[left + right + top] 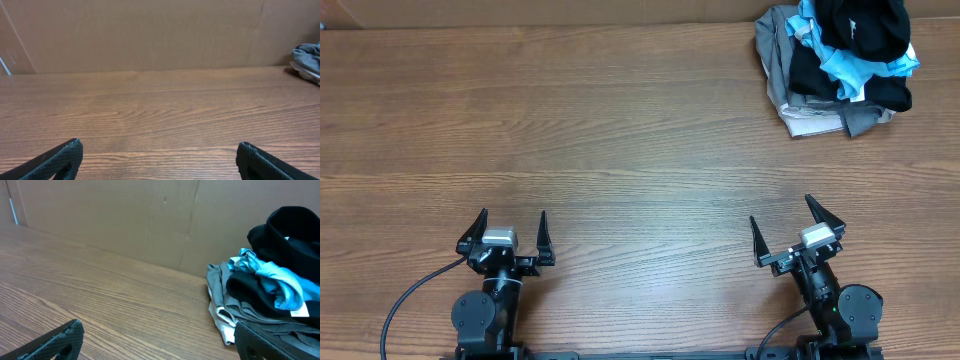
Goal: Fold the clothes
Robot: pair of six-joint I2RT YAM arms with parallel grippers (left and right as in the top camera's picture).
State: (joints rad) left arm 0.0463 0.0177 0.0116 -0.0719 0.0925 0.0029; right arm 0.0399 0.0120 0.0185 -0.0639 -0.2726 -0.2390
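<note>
The clothes, a black T-shirt (860,30), lie crumpled on top of a heap at the table's far right corner. In the right wrist view the black T-shirt (295,230) sits at the right edge, with more black fabric lower in the pile. My left gripper (513,215) rests near the front edge on the left, open and empty, far from the heap. In its own view the left gripper (159,145) has only bare wood between the fingers. My right gripper (780,210) stands open at the front right, well short of the heap. The right gripper (159,325) holds nothing.
A light blue garment (840,65) and grey garments (790,95) are bundled in the same heap. The grey garments (225,290) and the blue one (275,275) show in the right wrist view. A brown cardboard wall (150,35) backs the wooden table (620,130).
</note>
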